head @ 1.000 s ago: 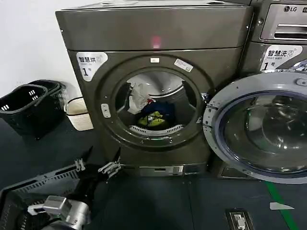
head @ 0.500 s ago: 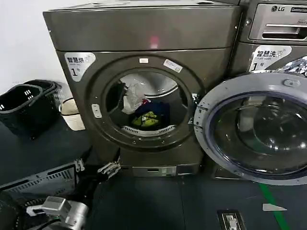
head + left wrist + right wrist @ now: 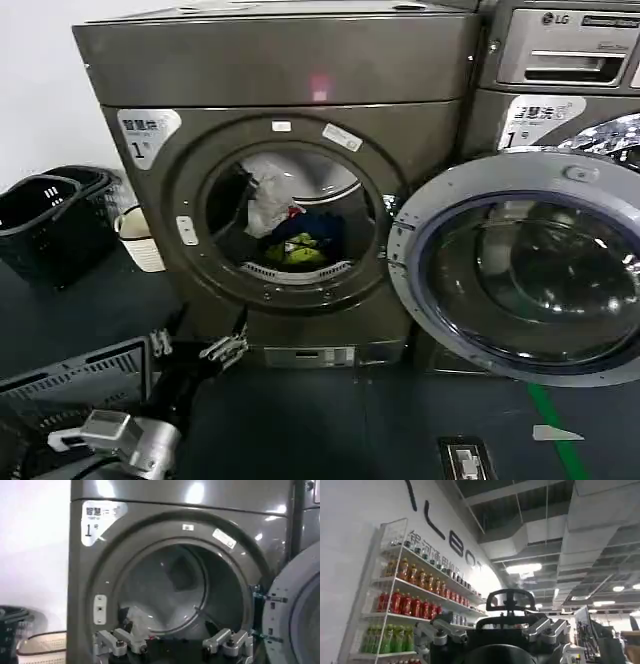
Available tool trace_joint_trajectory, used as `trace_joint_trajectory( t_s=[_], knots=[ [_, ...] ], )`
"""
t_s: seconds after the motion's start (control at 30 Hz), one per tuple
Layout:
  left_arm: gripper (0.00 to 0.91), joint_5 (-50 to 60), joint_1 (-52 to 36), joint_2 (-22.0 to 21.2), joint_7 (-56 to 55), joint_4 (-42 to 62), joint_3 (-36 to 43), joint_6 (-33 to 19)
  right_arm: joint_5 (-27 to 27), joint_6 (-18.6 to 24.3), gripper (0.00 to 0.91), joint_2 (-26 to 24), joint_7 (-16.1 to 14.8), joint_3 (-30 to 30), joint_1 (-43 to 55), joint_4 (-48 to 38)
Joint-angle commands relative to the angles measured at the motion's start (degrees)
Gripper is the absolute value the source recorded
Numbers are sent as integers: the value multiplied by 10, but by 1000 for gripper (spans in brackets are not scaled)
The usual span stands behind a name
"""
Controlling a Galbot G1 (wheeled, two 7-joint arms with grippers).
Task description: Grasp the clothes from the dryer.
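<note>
A laundry corner in a showroom-like hall: a dryer (image 3: 280, 200) beside a washer (image 3: 560, 70), baskets (image 3: 50, 220), stocked drink shelves (image 3: 405, 605).

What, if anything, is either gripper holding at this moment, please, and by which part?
Nothing is held. The left gripper is open and empty, low in front of the dryer; the clothes lie inside its drum. The right gripper is open too.

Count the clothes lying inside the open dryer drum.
3. A white garment hangs at the upper left of the dryer opening, a dark blue one lies low in the middle, and a yellow-green one sits in front of it. More may be hidden underneath.
</note>
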Motion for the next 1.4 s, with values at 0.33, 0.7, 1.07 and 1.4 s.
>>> trace_joint_trajectory(
  t_s=[0.33,0.7,1.07,1.4],
  knots=[
    [907,0,0,2,1,2,2,0,5,22,907,1,-3,-1,-3,3],
    [907,-1,3,2,3,-7,2,1,19,35,907,3,-22,5,-6,8],
    [907,-1,2,2,5,-6,1,1,23,33,907,4,-31,11,-8,10],
    [907,2,0,1,5,7,6,2,22,37,907,3,-31,8,-4,7]
  ],
)
